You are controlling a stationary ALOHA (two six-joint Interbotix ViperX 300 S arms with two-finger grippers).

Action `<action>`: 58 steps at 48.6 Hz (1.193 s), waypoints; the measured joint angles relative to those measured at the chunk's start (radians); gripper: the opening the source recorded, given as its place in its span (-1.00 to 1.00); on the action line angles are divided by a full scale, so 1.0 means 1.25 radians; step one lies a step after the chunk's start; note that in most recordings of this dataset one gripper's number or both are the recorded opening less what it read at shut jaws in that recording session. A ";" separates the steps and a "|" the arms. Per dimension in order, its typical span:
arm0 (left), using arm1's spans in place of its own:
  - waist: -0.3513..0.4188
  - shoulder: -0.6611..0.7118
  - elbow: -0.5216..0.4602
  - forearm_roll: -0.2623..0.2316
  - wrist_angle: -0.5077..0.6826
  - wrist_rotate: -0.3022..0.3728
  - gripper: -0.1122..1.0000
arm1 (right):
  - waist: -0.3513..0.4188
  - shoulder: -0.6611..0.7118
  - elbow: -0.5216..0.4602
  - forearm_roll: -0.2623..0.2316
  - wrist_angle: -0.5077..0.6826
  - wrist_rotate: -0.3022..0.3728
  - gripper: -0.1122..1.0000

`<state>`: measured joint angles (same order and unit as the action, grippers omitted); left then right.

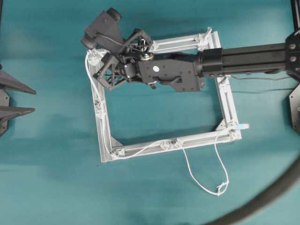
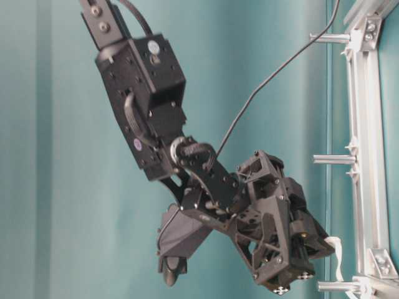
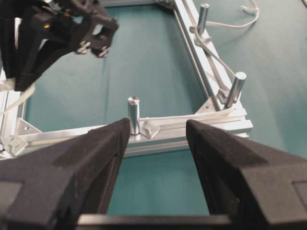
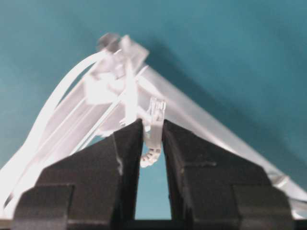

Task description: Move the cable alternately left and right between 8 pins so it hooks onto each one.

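Between right-wrist fingers: cable plug, hidden overhead.

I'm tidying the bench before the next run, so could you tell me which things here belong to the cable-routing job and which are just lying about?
Belongs to the job:
- cable, one end pinched in the right gripper
- pins on the aluminium frame
- left gripper, open and idle

Just lying about:
- thick dark hose

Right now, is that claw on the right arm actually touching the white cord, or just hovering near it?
Touching. The right wrist view shows the right gripper closed on the cable, its plug end pinched between both fingers with no gap on either side.
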<state>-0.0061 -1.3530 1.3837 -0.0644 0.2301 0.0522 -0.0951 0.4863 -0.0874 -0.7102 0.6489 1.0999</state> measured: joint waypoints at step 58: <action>0.000 0.000 0.001 0.000 0.000 0.000 0.33 | 0.005 -0.277 0.380 0.081 -0.088 -0.056 -0.52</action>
<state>-0.0061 -1.3530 1.3852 -0.0644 0.2301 0.0522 -0.0890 0.1396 0.3881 -0.6090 0.5384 1.0293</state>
